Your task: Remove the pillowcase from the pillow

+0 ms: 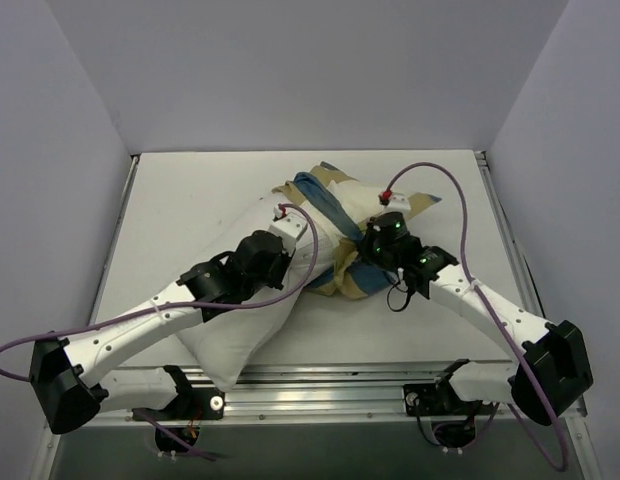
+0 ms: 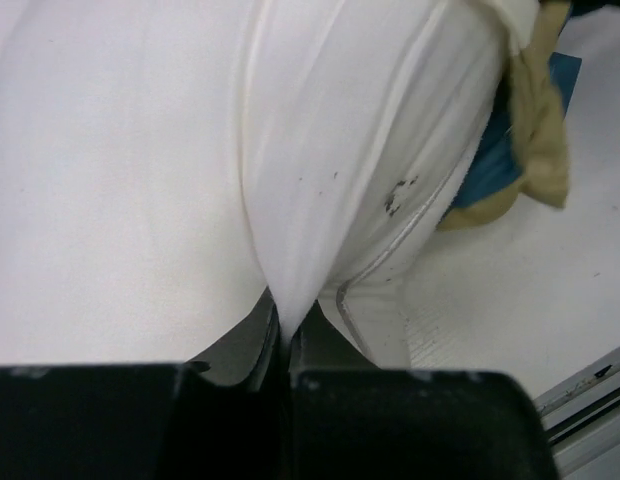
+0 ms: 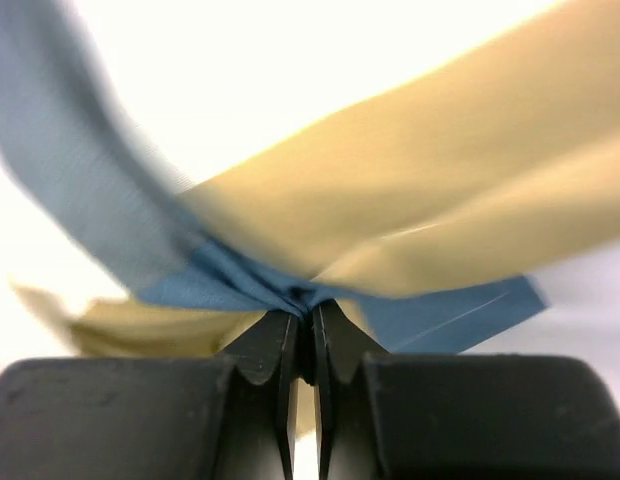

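my left gripper [image 2: 285,335] is pinched tight on a fold of the big puffy white pillow [image 1: 235,335], lying from 7 o'clock to 1. my right gripper [image 3: 308,315] is squeezed shut on the thin blue, tan and white checked pillowcase [image 3: 430,200], bunched at 1 o'clock. it looks soft, light and floppy, so i'd hold its edge.

White counter [image 1: 180,220], boxed in on 3 sides by plain pale grey-lilac walls: left wall [image 1: 50,150], back wall [image 1: 310,70], right wall [image 1: 580,150]. Aluminium rail [image 1: 330,385] along near edge. Soft, even light.
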Controlling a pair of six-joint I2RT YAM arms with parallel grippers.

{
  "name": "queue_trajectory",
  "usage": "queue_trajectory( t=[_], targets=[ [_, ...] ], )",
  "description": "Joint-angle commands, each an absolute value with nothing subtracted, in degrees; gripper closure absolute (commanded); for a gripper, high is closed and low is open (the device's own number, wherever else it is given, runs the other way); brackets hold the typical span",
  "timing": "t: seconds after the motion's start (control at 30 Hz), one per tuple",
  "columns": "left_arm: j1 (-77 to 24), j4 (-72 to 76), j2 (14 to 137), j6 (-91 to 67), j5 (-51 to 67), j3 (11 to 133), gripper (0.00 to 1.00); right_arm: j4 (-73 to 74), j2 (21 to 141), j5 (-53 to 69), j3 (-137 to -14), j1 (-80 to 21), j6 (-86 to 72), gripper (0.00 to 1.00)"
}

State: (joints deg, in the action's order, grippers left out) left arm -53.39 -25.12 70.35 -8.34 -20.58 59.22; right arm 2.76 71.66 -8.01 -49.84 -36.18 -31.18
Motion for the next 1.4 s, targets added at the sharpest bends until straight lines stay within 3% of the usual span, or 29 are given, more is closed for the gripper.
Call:
queue_trajectory(
  t=[0.0, 0.27, 0.53, 0.9, 1.2, 1.37],
  targets=[
    [-51.6, -30.2, 63.2, -10.5, -24.4, 61.5, 0.98, 8.8, 68.0, -14.6, -51.9, -24.5, -29.7, 1.00],
    [-50.0, -42.0, 56.8, -10.2, -30.4, 63.7, 0.98, 9.1, 68.6, -5.3, -59.6, -3.5, -36.0, 1.00],
    [-46.7, -44.4, 54.7, -4.0, -37.1, 66.5, 0.98, 6.2, 75.0, 2.2, -70.0, 14.3, -41.2, 1.00],
    [-42.3, -41.0, 52.7, -0.7, -40.3, 68.7, 0.98, 9.0, 83.6, 8.2, -85.2, 17.3, -36.8, 1.00],
    [-28.8, -36.3, 63.6, 2.8, -40.8, 80.0, 0.98, 8.4, 88.1, 14.2, -100.6, 16.9, -30.1, 1.00],
    [-26.5, -32.9, 71.3, 1.6, -40.3, 83.2, 0.98, 11.1, 89.8, 11.3, -108.6, 8.7, -19.6, 1.00]
  ],
)
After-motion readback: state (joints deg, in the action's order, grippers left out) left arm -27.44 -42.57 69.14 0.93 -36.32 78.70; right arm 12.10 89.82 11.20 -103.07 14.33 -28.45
